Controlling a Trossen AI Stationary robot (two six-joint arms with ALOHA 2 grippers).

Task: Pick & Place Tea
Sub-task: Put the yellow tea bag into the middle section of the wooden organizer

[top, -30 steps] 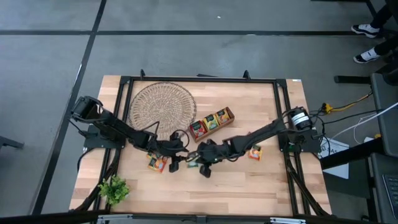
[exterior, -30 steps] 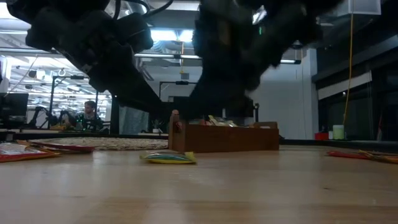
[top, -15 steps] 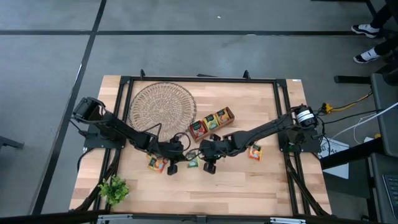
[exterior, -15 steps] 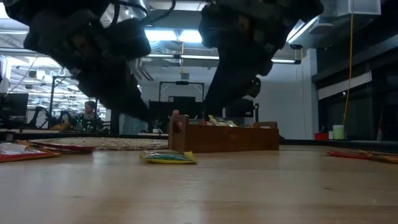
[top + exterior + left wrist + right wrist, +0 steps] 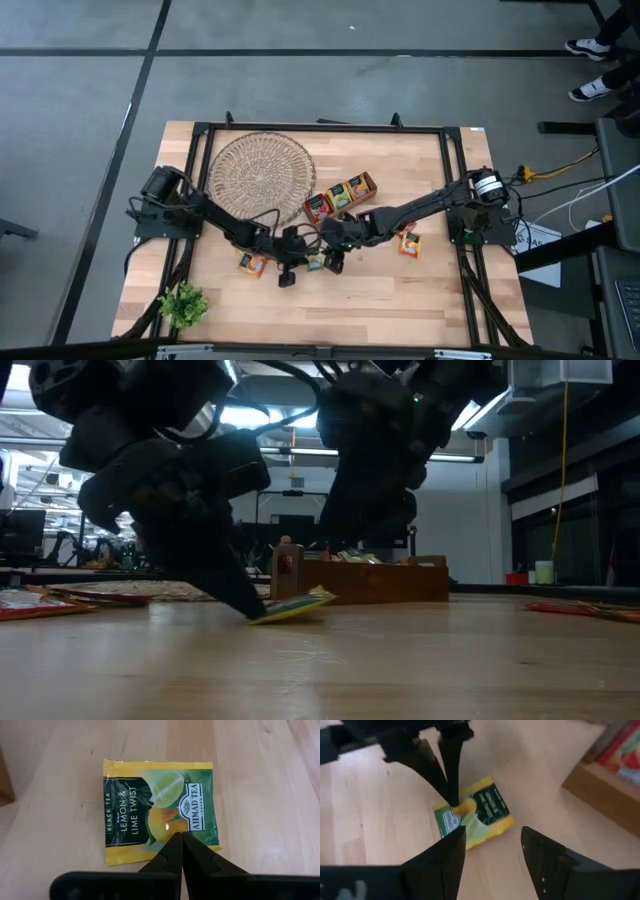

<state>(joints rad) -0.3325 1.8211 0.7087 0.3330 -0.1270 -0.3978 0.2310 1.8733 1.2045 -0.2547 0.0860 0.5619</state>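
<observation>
The lemon and lime tea sachet lies on the bench near its middle, just in front of the wooden tray. The left gripper has its fingers pinched together on the sachet's near edge, and in the low view that sachet sits tilted, one side raised off the wood. The right gripper hovers just beside it with fingers partly open, holding nothing.

By its look this is a light, thin foil-paper packet: limp, slightly slick, easily creased though hardly fragile. I judge a sealed border the best place to grip, since the flat face gives the fingers nothing to bite on.

Counting in the high view: three sachets stand in the tray, one in each compartment. Five lie loose on the bench: this yellow-green one, two sachets to its left and two more to its right. The wicker dish holds none.
</observation>
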